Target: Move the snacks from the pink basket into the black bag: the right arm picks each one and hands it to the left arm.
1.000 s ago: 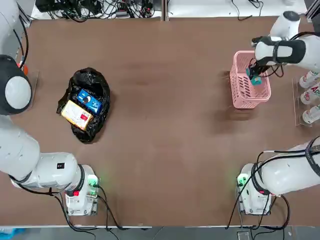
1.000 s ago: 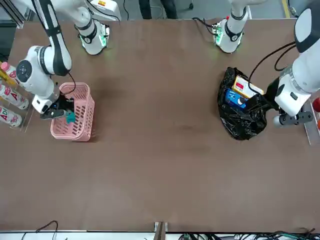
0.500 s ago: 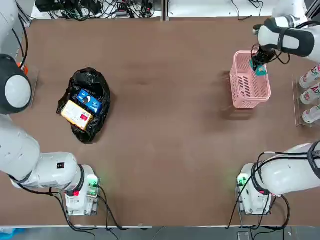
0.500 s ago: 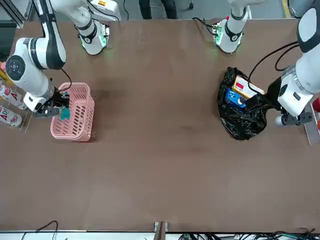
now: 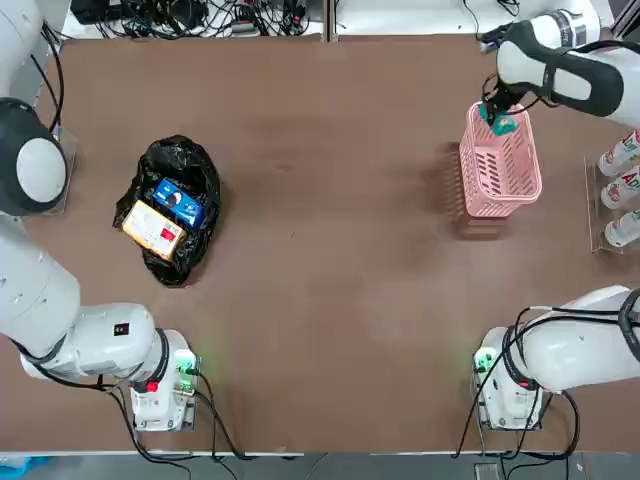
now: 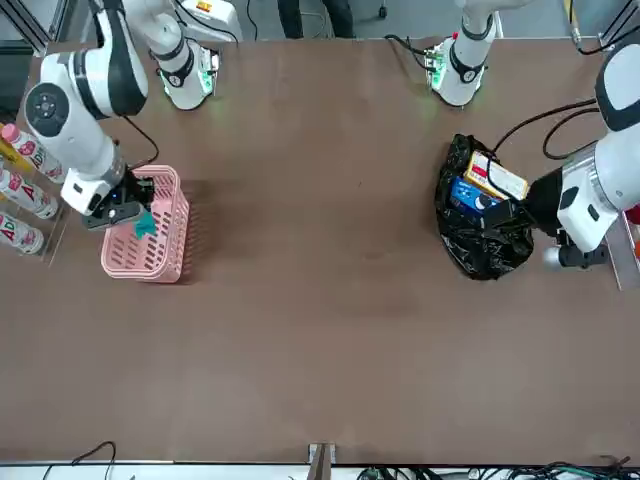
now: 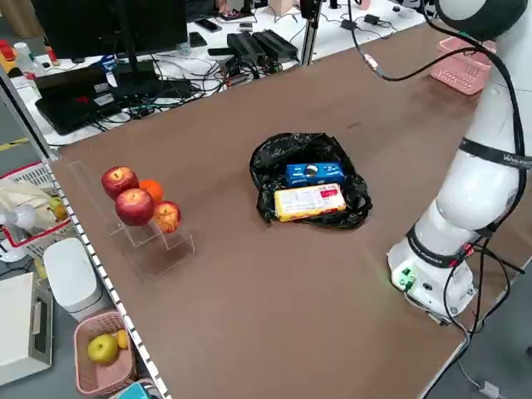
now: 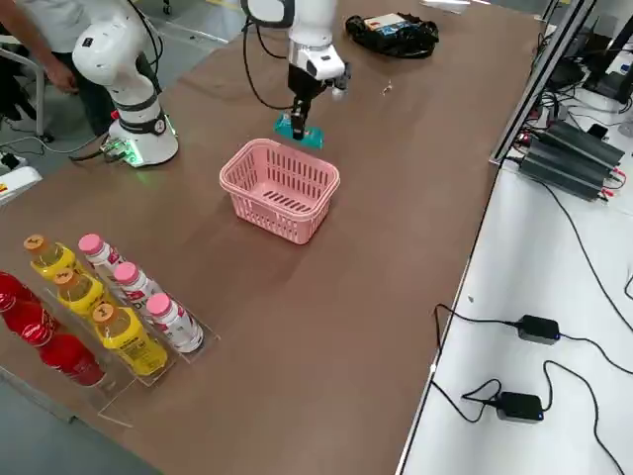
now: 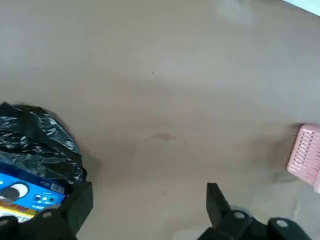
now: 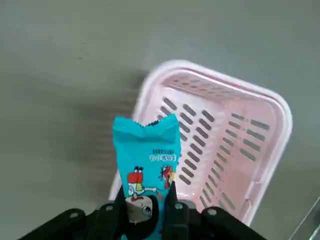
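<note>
My right gripper (image 10: 150,209) is shut on the small teal snack (image 10: 147,152), holding it in the air over the far left corner of the pink basket (image 5: 468,172). The top view shows that snack (image 5: 500,123) at the basket's far rim; from the front it (image 6: 143,224) hangs over the basket (image 6: 150,264). The black bag (image 5: 176,160) lies on the left half of the table with a blue snack (image 5: 178,201) and a yellow-orange snack (image 5: 153,230) inside. My left gripper (image 9: 145,200) stands open just left of the bag (image 9: 36,145), holding nothing.
Bottles (image 5: 622,190) stand in a clear rack right of the basket, by the table's right edge. Apples and an orange (image 7: 137,204) sit on a clear stand near the left edge. Cables (image 5: 190,15) run behind the far edge. A person (image 8: 40,30) stands behind and between the two arms' bases.
My right gripper has lifted the teal snack out of the basket and carried it up and toward the basket's far left corner. The left arm has shifted only slightly.
</note>
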You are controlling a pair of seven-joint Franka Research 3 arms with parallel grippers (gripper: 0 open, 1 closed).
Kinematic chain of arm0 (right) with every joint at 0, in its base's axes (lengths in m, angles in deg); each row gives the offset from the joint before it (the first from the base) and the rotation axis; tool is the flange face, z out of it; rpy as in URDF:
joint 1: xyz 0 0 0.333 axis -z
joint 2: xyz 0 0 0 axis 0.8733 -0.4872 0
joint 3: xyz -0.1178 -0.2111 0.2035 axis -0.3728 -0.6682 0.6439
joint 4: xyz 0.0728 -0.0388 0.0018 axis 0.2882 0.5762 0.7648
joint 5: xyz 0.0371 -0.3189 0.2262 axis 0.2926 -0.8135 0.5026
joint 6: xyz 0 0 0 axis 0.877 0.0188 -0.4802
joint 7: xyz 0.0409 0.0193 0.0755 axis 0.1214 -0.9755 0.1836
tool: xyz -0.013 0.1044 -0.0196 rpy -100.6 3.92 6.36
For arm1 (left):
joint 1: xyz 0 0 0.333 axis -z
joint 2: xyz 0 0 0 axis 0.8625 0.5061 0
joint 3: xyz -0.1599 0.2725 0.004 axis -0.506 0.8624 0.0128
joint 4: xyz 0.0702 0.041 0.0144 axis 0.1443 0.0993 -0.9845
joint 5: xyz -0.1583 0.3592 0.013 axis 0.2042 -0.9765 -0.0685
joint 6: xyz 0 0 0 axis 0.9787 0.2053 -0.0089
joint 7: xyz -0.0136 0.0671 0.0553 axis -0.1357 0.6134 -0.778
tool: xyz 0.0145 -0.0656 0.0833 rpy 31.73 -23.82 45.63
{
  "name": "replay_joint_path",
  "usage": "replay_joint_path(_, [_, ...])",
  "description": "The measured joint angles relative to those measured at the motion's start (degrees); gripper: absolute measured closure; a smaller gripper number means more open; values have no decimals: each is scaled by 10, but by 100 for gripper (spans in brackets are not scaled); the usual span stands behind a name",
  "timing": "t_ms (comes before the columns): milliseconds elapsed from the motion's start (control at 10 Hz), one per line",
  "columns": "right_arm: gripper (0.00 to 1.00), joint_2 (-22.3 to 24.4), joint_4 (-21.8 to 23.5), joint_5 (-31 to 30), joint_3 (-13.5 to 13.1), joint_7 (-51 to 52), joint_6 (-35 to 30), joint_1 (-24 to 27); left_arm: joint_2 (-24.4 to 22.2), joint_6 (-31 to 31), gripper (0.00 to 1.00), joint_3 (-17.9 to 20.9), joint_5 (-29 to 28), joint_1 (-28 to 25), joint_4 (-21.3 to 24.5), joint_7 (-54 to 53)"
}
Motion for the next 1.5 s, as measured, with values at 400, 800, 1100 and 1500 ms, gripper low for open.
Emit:
replay_joint_path(400, [69, 0, -33, 9, 12, 3, 0, -78, 49, -14, 0, -9, 55, 12, -26, 0])
replay_joint_path(800, [70, -7, -102, 90, 12, 1, 0, -153, 78, -49, 0, -23, 68, 37, -30, 7])
replay_joint_path(1100, [70, -57, -173, 136, 12, -3, 3, -188, 80, -58, 0, -39, 85, 39, -32, 6])
replay_joint_path(1500, [70, -140, -301, 221, 12, -11, 6, -219, 87, -118, 0, -61, 149, 59, -33, 6])
